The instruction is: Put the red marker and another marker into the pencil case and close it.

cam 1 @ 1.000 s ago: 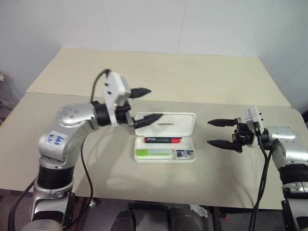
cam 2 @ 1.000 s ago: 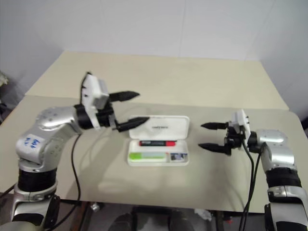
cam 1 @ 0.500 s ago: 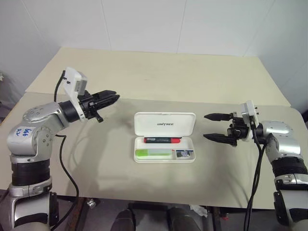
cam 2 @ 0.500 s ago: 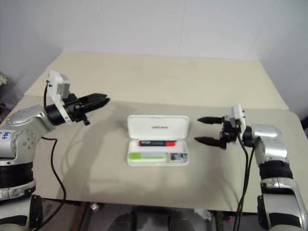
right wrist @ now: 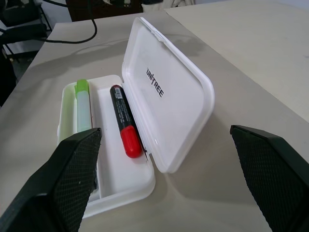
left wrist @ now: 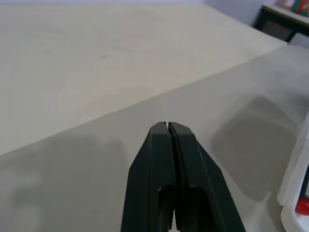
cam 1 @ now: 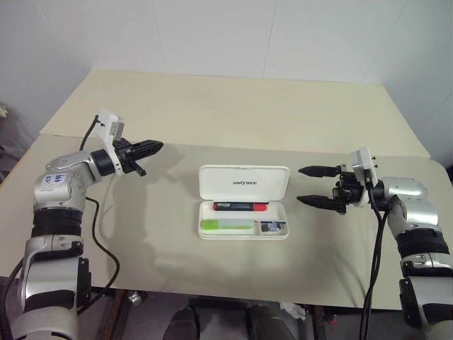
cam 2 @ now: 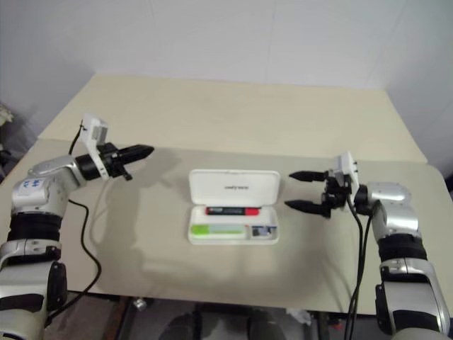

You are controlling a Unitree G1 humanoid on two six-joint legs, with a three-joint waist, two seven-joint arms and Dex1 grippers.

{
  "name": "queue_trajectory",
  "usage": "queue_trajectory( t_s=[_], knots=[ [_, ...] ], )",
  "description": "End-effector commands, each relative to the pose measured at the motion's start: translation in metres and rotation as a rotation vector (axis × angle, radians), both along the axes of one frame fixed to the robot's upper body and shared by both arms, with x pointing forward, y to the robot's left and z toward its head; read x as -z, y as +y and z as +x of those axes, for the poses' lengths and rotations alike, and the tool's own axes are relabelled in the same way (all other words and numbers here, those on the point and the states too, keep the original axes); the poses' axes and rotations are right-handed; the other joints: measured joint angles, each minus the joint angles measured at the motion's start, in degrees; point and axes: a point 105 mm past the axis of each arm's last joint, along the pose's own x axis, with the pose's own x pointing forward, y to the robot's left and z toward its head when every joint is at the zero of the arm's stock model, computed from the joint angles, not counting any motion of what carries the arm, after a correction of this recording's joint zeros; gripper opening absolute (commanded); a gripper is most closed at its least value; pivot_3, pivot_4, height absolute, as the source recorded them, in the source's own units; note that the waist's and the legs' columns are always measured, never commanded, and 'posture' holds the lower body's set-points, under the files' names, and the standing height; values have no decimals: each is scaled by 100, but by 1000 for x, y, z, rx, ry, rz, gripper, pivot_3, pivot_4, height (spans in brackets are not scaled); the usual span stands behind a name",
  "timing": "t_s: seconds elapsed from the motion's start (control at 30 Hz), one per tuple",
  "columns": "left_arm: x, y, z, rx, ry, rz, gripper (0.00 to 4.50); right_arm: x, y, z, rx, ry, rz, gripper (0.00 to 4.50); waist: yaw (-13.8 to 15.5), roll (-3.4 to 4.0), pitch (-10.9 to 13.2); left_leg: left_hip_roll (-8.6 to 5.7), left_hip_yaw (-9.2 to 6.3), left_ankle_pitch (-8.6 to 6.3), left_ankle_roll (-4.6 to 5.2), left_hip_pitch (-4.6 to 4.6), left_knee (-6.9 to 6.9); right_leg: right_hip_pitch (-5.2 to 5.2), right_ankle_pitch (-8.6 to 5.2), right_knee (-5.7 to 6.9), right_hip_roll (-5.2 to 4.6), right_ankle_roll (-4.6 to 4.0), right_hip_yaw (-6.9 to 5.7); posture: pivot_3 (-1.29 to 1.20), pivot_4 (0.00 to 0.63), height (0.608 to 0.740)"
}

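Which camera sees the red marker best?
The right wrist view: the red marker lies close and whole in the open pencil case, red cap and black body plain. Both eye views show it from above as a small red-and-black bar in the case. The left wrist view catches just a red bit at its edge.

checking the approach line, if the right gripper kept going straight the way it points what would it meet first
Probably the pencil case: the open right gripper points level at its raised lid, which sits between the fingers' line.
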Motion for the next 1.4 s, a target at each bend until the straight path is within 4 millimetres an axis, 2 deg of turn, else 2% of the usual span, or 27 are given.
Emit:
queue_trajectory(
  t_s=[0.03,0.27,0.47,0.57,0.83,0.93,1.17,1.4],
  knots=[
    [-11,-13,1,113,-47,-1,45,-15,-8,-11,-59,-38,4,4500,2,0,0,0,1,0,0,-2,0,-3,0,1,0,0,0,0,150,740],
    [-6,-48,-11,405,50,-51,45,-15,-26,-11,-2,-32,-44,4500,2,1,1,-1,5,0,0,-5,-3,-6,-1,1,2,0,0,0,150,740],
    [-3,-69,-30,621,131,-73,45,-16,-27,-11,2,-43,-39,4500,-35,6,3,1,7,1,-2,-4,-1,-11,-2,10,7,0,4,0,150,740],
    [9,-76,-44,709,190,-24,45,-16,-27,-12,3,-43,-39,4500,-24,6,3,2,6,1,-2,-5,-1,-10,-2,10,6,0,4,0,150,740],
    [13,-79,-43,687,198,-14,45,-15,-27,-11,10,-46,-33,4500,8,6,3,-1,-1,0,0,-2,19,2,-2,15,2,2,2,0,150,740],
    [21,-80,-46,703,236,8,45,-15,-25,-11,8,-46,-30,4500,9,6,3,-1,-1,0,0,-2,21,3,-2,17,3,2,1,0,150,740],
    [37,-100,-70,825,283,36,45,-14,-23,-11,4,-45,-24,4500,20,7,3,-1,-4,-1,1,-2,22,6,-2,15,0,2,0,0,150,740],
    [39,-114,-88,876,276,37,45,-13,-24,-12,8,-43,-23,4500,-3,8,4,1,-3,-1,1,-2,22,3,-2,18,4,2,1,0,150,740]
  ],
)
